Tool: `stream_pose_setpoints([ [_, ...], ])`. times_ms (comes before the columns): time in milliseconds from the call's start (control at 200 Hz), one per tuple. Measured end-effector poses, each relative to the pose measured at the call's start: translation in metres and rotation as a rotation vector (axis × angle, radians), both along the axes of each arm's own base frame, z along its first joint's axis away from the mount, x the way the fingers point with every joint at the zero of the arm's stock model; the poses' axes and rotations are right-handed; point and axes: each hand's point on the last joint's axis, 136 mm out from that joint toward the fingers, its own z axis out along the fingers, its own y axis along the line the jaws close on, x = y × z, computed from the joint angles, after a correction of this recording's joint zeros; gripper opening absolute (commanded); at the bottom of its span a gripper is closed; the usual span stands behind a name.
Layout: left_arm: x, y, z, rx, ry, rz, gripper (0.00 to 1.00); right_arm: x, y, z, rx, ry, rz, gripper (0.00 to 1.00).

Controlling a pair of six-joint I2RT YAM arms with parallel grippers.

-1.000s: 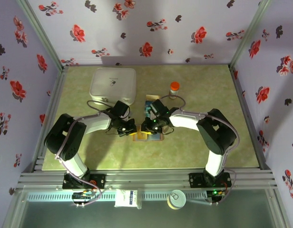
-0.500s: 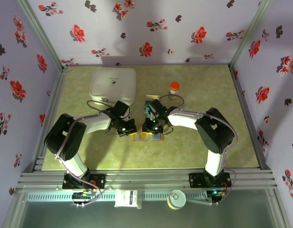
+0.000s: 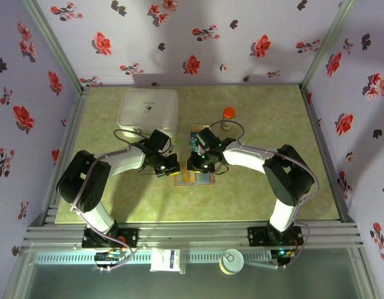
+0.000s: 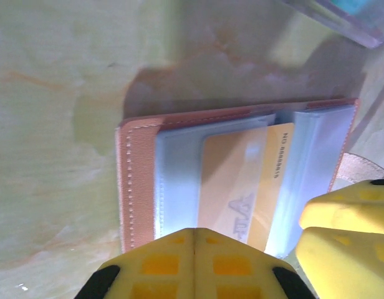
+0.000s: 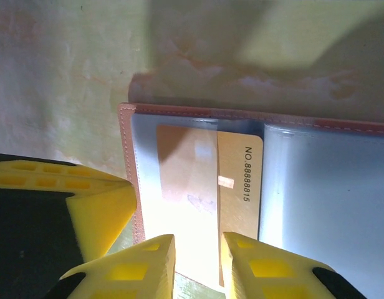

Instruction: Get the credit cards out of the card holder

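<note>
The card holder (image 3: 193, 179) lies open on the table, tan-edged (image 4: 137, 180) with pale blue-grey pockets (image 5: 323, 205). One credit card (image 4: 242, 187), yellow-orange and printed with a number, sticks partly out of a pocket (image 5: 239, 180). My left gripper (image 3: 171, 168) is shut with nothing between its fingers, its tip (image 4: 195, 249) over the holder's near edge. My right gripper (image 3: 193, 167) hovers over the same card, its fingers (image 5: 195, 268) a little apart and straddling the card's lower end. In each wrist view the other gripper's yellow fingers show at the side.
A clear plastic tray (image 3: 196, 138) with a teal card lies just behind the holder, its edge visible in the left wrist view (image 4: 341, 15). An orange-capped bottle (image 3: 228, 116) stands behind the right arm. A big white box (image 3: 148, 112) sits at the back left.
The right arm's elbow has drifted slightly to the right. Both grippers stay over the card holder as before.
</note>
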Motion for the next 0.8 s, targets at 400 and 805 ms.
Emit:
stream_pose_setpoints([
  [400,-0.005,-0.003,-0.011,0.024,0.019,-0.016,0.0,-0.002,-0.004,-0.008,-0.03,0.01,0.003,0.29],
  [805,-0.005,-0.003,-0.013,0.029,0.023,-0.016,0.0,-0.004,-0.007,-0.023,-0.06,0.037,0.003,0.29],
])
